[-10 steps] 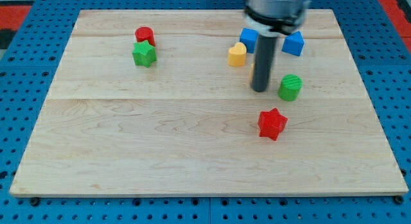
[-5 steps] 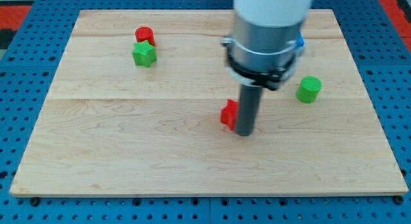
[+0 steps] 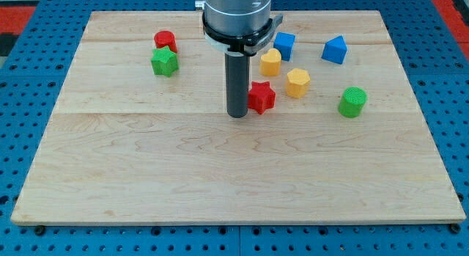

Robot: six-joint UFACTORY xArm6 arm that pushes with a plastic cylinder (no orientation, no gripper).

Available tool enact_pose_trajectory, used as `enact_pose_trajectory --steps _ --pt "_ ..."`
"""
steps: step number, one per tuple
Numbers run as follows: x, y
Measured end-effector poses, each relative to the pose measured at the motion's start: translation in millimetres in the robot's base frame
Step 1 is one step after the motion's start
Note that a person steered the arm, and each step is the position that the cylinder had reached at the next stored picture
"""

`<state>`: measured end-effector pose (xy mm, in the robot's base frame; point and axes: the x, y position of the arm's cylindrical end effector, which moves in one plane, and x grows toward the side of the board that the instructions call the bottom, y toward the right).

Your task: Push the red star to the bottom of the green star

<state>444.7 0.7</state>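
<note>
Touching my tip (image 3: 237, 114) on its right, red star (image 3: 261, 97), green star (image 3: 165, 62) far left

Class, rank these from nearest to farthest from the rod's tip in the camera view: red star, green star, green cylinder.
From my tip:
1. Red star, touching or nearly touching, at the tip's right.
2. Green star, upper left.
3. Green cylinder, far right.

So my tip (image 3: 237, 114) is now further left and up, the red star (image 3: 261, 97) sits on its right instead of left.
</note>
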Motion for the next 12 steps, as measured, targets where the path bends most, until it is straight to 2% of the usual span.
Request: enact_pose_trajectory --steps 5,7,8,10,12 --pt "3.9 -22.7" --pt "46.7 -35.8" --pt "52.3 -19.7" --pt "41.6 39.4" --pt "-11.7 53.5"
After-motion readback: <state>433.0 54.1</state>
